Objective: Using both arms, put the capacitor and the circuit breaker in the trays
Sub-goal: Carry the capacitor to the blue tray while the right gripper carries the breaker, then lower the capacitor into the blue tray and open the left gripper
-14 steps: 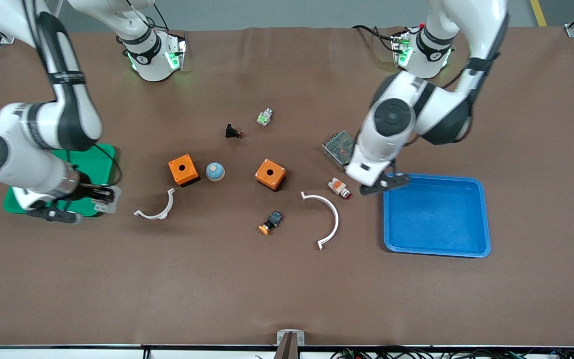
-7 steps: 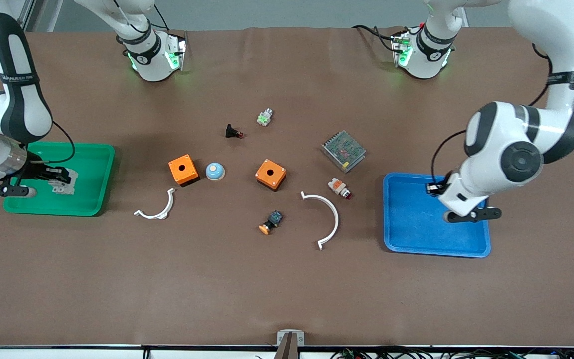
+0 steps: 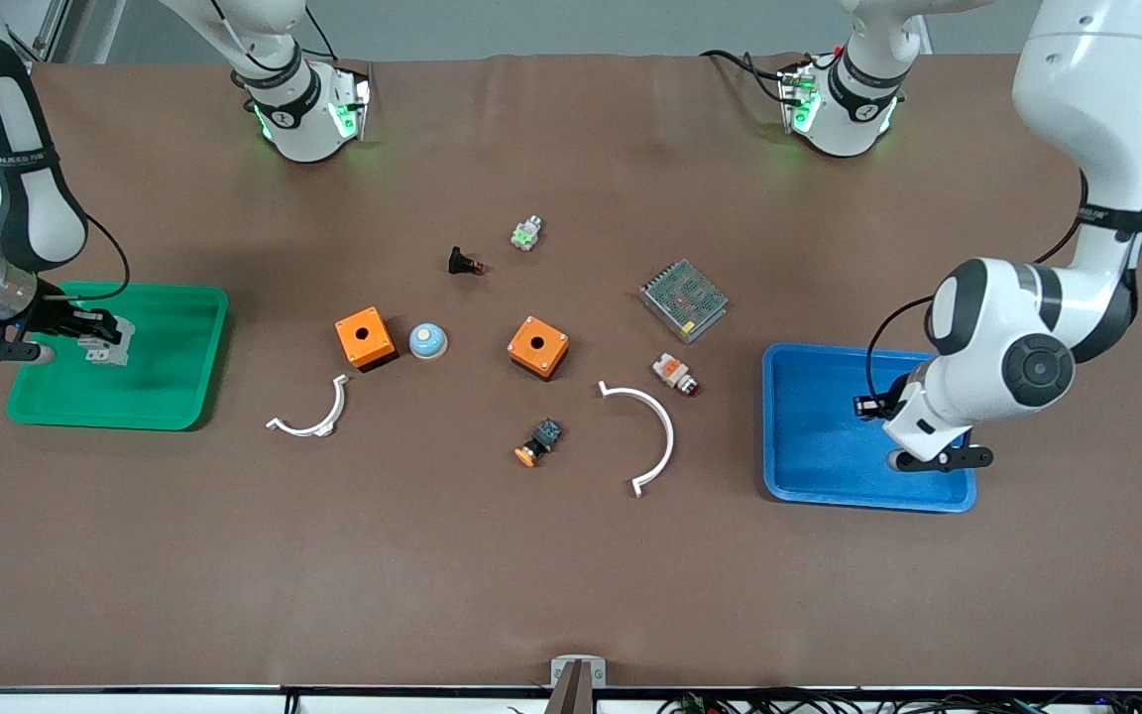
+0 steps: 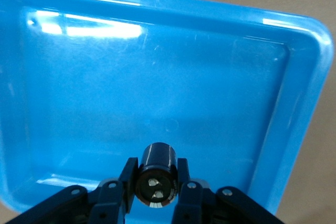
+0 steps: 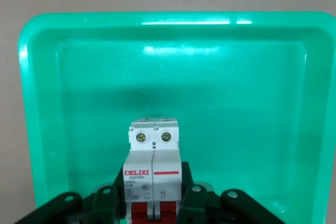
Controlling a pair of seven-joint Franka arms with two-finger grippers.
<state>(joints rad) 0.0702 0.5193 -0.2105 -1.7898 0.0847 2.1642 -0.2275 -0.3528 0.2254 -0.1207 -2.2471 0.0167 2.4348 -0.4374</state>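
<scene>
Capacitor (image 4: pixel 156 176): clamped by left gripper (image 4: pixel 156 195), now carried deeper over the blue tray (image 3: pixel 819 486).
Circuit breaker (image 5: pixel 153 174): gripped by right gripper (image 5: pixel 152 203), shifted over the green tray (image 3: pixel 174 397).
Meaning: both releases are judged imminent.

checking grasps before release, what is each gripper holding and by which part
Left gripper: small black cylindrical capacitor, clamped by its round sides over the blue tray. Right gripper: light-grey rectangular circuit breaker, by its side faces over the green tray.

The circuit breaker (image 5: pixel 153 169) carries the brand "DELIXI" in red on its white face, with "ELECTRIC" and "C16" printed beneath it. The smaller print below these lines cannot be read.
</scene>
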